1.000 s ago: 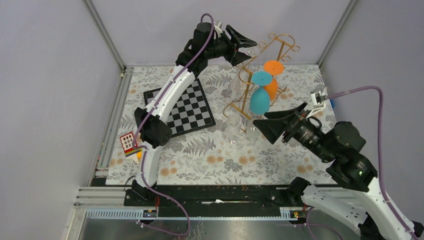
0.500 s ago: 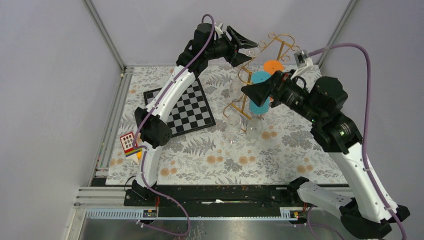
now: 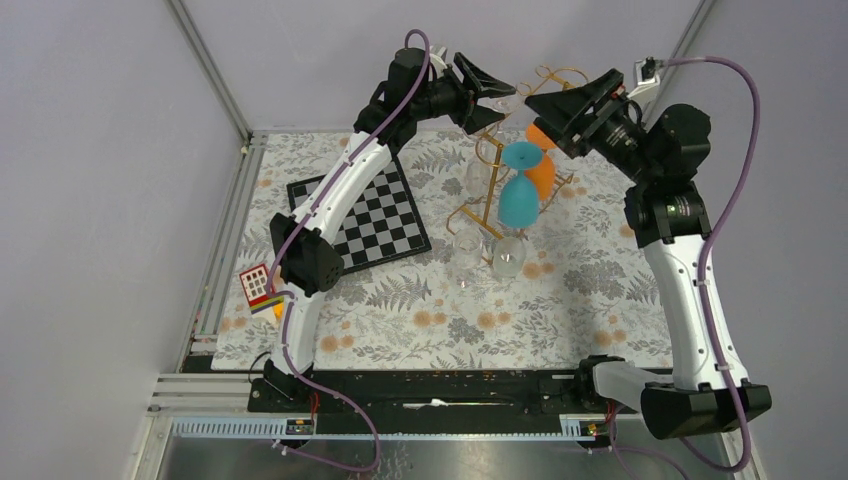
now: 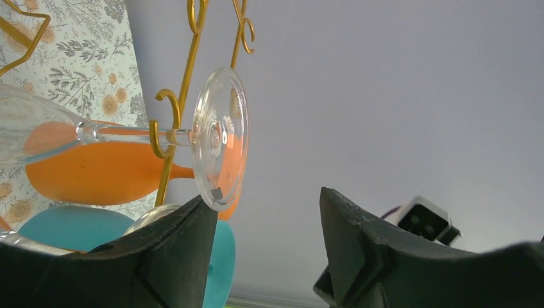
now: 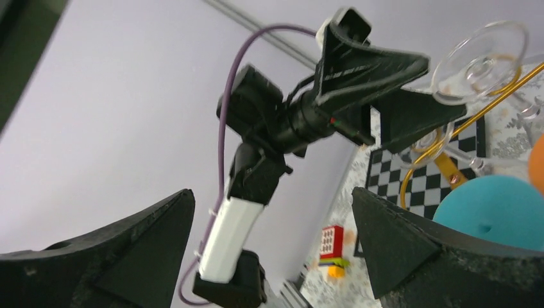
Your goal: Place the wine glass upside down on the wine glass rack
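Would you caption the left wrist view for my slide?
Clear wine glass with its stem in the gold rack, beyond open jaws.

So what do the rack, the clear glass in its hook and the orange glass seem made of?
Rack: probably thin metal wire, shiny gold finish, curled ends. Clear glass: transparent glass or clear plastic; orange shows through it. Orange glass: opaque, matte, likely plastic or coated.

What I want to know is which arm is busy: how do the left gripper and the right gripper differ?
The left gripper has its jaws part open; the right gripper has them spread wide. The left gripper sits by the foot of a clear wine glass whose stem rests in the wine glass rack; the right gripper hovers opposite it, across the rack's top. Both are black and grip nothing.
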Tool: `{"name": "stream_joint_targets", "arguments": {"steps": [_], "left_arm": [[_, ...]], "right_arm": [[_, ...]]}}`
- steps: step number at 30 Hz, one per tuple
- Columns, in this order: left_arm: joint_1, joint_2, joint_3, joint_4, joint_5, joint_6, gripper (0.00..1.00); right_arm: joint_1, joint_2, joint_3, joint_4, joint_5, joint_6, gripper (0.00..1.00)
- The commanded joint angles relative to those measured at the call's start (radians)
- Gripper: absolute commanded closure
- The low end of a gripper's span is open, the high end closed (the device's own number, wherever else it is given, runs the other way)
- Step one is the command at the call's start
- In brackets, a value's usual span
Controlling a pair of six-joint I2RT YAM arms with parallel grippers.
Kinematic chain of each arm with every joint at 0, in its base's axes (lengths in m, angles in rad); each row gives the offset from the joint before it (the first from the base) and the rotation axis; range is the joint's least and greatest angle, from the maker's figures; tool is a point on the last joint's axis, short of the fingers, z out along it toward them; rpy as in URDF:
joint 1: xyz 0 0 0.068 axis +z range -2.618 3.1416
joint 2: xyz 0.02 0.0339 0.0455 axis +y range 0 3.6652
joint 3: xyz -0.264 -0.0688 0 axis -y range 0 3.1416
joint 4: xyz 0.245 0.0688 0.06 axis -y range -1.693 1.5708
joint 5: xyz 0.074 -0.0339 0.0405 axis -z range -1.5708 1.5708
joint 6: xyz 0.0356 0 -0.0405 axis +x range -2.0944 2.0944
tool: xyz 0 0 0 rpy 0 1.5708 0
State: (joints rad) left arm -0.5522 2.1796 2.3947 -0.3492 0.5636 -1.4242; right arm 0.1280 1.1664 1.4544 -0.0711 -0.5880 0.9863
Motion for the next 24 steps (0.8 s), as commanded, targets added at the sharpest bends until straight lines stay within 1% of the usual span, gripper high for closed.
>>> {"name": "stream_joint_targets", "arguments": {"steps": [1, 4, 7, 12, 15, 16, 17, 18, 19, 20, 21, 24], "left_arm": [[-0.002, -0.042, 0.000, 0.055, 0.019, -0.018, 0.38], [-0.002, -0.040, -0.003, 0.056, 0.022, -0.019, 0.38], [-0.002, -0.040, -0.003, 0.056, 0.024, -0.020, 0.38], [-0.002, -0.038, -0.003, 0.056, 0.027, -0.022, 0.38], [-0.003, -0.038, -0.006, 0.057, 0.026, -0.024, 0.38], [-0.004, -0.037, -0.006, 0.057, 0.025, -0.024, 0.38], [-0.005, -0.037, -0.007, 0.058, 0.027, -0.025, 0.38], [-0.004, -0.037, -0.009, 0.056, 0.027, -0.025, 0.38], [-0.006, -0.036, -0.009, 0.056, 0.028, -0.026, 0.38], [-0.007, -0.035, -0.009, 0.057, 0.028, -0.026, 0.38], [-0.009, -0.037, -0.009, 0.056, 0.028, -0.025, 0.38], [-0.009, -0.037, -0.008, 0.057, 0.023, -0.025, 0.38]], "right_arm": [[-0.082, 0.037, -0.009, 0.203, -0.054, 0.203, 0.00], [-0.120, 0.073, 0.014, 0.203, -0.046, 0.236, 0.00], [-0.122, 0.107, 0.040, 0.177, -0.024, 0.239, 0.01], [-0.121, 0.176, 0.086, 0.127, -0.013, 0.229, 0.06], [-0.122, 0.203, 0.109, 0.099, 0.005, 0.216, 0.11], [-0.122, 0.214, 0.117, 0.088, 0.008, 0.214, 0.15], [-0.122, 0.224, 0.127, 0.079, 0.011, 0.211, 0.21], [-0.121, 0.235, 0.137, 0.077, 0.009, 0.207, 0.31], [-0.121, 0.250, 0.148, 0.050, 0.002, 0.204, 0.45], [-0.122, 0.265, 0.162, 0.038, -0.008, 0.204, 0.53], [-0.122, 0.279, 0.175, 0.026, -0.017, 0.202, 0.57], [-0.122, 0.320, 0.228, -0.032, -0.028, 0.178, 0.66]]}}
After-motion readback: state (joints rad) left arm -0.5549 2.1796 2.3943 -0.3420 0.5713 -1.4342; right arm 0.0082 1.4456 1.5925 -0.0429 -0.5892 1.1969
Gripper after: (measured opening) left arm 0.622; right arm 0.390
